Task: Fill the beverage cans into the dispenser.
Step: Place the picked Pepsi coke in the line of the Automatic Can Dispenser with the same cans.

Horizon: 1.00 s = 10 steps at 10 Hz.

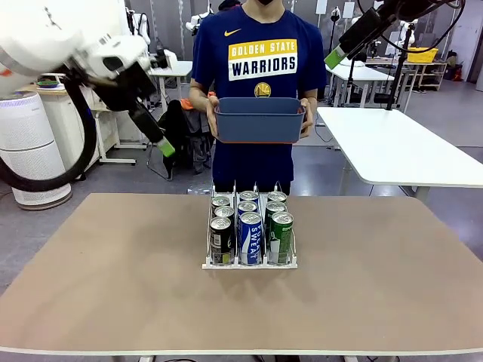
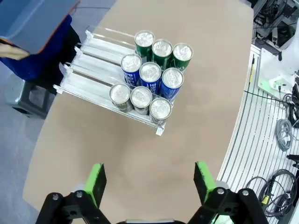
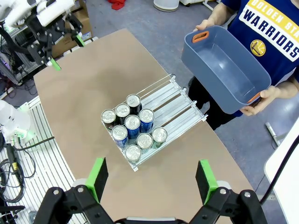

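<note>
A: In the front view, where are the slim tall drink cans with silver tops [image 1: 250,226] standing?

B: They are standing upright in the small white-based rack with clear dividers [image 1: 205,264], in the middle of the brown table [image 1: 113,286]. Nine cans are filling the near ends of three lanes: black ones on the left, blue in the middle, green on the right. The person at the far side is holding an empty blue-grey plastic bin [image 1: 260,121] with both hands.

A: And the arms?

B: Both are hanging high above the table. The left gripper [image 1: 161,139] is a little nearer to the rack than the right gripper [image 1: 337,53], which is far up on the right.

A: What is the left wrist view showing?

B: The green-padded fingers [image 2: 96,179] are standing wide open, holding nothing. The cans [image 2: 151,74] are lying well ahead of them, and each can's long axis is pointing up toward the camera.

A: The right wrist view?

B: Its fingers [image 3: 205,179] are also spread wide and empty. The cans [image 3: 133,126] are sitting straight ahead, well apart from the fingers, and the bin [image 3: 224,70] is beyond the rack. I judge the filling is looking finished, because no loose can is lying on the table.
</note>
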{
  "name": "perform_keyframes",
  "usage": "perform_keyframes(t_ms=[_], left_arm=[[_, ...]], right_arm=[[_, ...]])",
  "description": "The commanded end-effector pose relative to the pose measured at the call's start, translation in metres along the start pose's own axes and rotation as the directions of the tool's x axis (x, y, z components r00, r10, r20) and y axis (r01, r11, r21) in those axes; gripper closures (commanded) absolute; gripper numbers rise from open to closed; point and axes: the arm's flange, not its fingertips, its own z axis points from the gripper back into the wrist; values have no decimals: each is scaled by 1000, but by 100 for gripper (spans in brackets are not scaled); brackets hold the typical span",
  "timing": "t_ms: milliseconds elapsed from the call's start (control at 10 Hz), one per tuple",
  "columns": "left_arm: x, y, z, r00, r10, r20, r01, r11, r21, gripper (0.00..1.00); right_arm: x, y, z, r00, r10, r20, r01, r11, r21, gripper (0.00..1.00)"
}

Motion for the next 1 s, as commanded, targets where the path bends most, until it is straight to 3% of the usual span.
perform_keyframes(t_ms=[0,400,900], left_arm=[[4,3,28,996,-54,72,54,998,-9,0],[24,-4,75,993,-82,87,75,994,77,0],[37,-13,85,991,-92,102,82,992,98,0]], right_arm=[[-1,1,-1,1000,1,-3,-1,1000,4,0],[-1,1,-1,1000,1,-3,-1,1000,4,0],[-1,1,-1,1000,1,-3,-1,1000,4,0]])
